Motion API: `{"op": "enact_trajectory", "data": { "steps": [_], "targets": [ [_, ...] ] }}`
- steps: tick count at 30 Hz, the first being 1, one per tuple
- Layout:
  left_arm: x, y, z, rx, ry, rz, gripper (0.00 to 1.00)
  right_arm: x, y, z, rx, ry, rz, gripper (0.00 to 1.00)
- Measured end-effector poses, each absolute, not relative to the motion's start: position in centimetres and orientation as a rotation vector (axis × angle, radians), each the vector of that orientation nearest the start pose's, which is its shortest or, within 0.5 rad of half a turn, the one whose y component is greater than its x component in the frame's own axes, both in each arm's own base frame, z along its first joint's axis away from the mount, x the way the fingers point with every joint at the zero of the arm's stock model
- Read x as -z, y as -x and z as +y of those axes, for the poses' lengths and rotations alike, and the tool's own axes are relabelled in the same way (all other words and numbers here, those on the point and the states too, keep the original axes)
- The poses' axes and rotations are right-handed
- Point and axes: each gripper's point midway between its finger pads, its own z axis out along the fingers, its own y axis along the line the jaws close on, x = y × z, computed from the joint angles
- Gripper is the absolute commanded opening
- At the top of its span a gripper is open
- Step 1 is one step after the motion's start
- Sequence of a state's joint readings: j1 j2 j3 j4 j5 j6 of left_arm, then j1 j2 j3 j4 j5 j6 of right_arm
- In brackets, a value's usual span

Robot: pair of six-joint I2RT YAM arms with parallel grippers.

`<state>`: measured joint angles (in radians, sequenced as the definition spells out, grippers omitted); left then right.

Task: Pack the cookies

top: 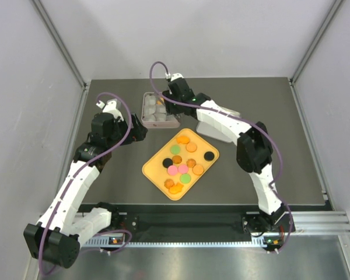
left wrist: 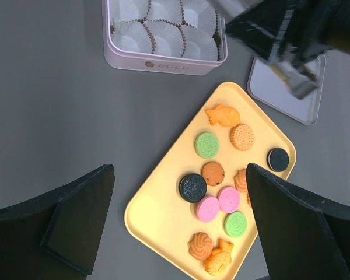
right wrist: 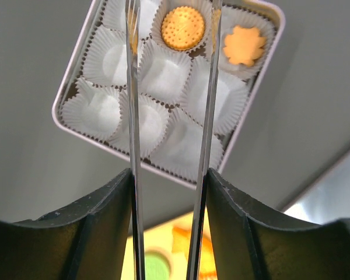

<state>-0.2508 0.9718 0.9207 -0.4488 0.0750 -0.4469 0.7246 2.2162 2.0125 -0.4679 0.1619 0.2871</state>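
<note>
The right gripper [right wrist: 174,11] is held over the tin [left wrist: 163,64], its two thin metal fingers [right wrist: 133,175] set parallel with a clear gap between them; nothing is gripped. Directly beneath the fingers the white paper cups [right wrist: 108,58] that line the tin are seen. Two orange cookies [right wrist: 182,27] are already seated in cups at the far end of the tin, one round and one flower-shaped beside it; the other cups visible are unfilled.

The left gripper [left wrist: 179,175] is spread wide and nothing is held in it. It is poised near the left edge of the yellow tray [left wrist: 157,216], which is placed just beside the tin on the dark table [left wrist: 46,105]. The remaining cookies are scattered loose on the tray: orange ones in several shapes, two pink ones touching each other, two green and two black. A silvery lid [left wrist: 274,99] is laid flat on the table to the right of the tin, near the tray's far corner.
</note>
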Motion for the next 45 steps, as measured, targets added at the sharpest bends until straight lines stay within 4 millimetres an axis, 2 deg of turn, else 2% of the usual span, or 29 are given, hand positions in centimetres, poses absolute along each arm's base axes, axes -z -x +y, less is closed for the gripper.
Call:
{"op": "enact_trajectory", "data": {
  "steps": [4, 6, 9, 12, 14, 16, 22, 26, 30, 33, 38, 45],
  "targets": [
    [-22.7, -30.1, -10.9, 0.502, 0.16, 2.103, 0.99, -19.1, -44.5, 36.7, -0.364, 0.388, 2.179, 0.5],
    [-22.7, -30.1, -10.9, 0.502, 0.16, 2.102, 0.99, -22.1, -43.4, 35.5, -0.375, 0.373, 2.142, 0.5],
    [-22.7, -30.1, -10.9, 0.502, 0.16, 2.102, 0.99, -25.8, -40.8, 33.1, -0.392, 0.357, 2.096, 0.5],
    [-22.7, -30.0, -10.9, 0.502, 0.16, 2.102, 0.99, -27.7, -37.5, 30.0, -0.4, 0.347, 2.076, 0.5],
    [-22.7, -30.0, -10.9, 0.503, 0.159, 2.102, 0.99, -27.5, -35.2, 28.1, -0.4, 0.35, 2.09, 0.5],
    [-22.8, -30.0, -10.9, 0.505, 0.158, 2.102, 0.99, -26.2, -33.1, 26.5, -0.397, 0.357, 2.123, 0.5],
    [-22.8, -30.0, -11.1, 0.515, 0.154, 2.103, 0.99, -19.7, -27.9, 23.1, -0.338, 0.424, 2.298, 0.49],
    [-22.8, -30.0, -11.1, 0.518, 0.155, 2.104, 0.99, -16.2, -25.5, 22.3, -0.316, 0.471, 2.391, 0.49],
    [-22.8, -30.0, -11.1, 0.518, 0.156, 2.104, 0.99, -14.4, -23.9, 22.4, -0.313, 0.518, 2.438, 0.49],
    [-22.8, -30.0, -11.1, 0.518, 0.156, 2.104, 0.99, -14.0, -23.3, 22.8, -0.322, 0.541, 2.443, 0.49],
    [-22.8, -30.0, -11.1, 0.519, 0.156, 2.104, 0.99, -13.5, -22.8, 23.6, -0.329, 0.564, 2.447, 0.49],
    [-22.8, -30.0, -11.1, 0.518, 0.156, 2.104, 0.99, -12.7, -22.8, 23.7, -0.305, 0.565, 2.469, 0.5]
  ]
}}
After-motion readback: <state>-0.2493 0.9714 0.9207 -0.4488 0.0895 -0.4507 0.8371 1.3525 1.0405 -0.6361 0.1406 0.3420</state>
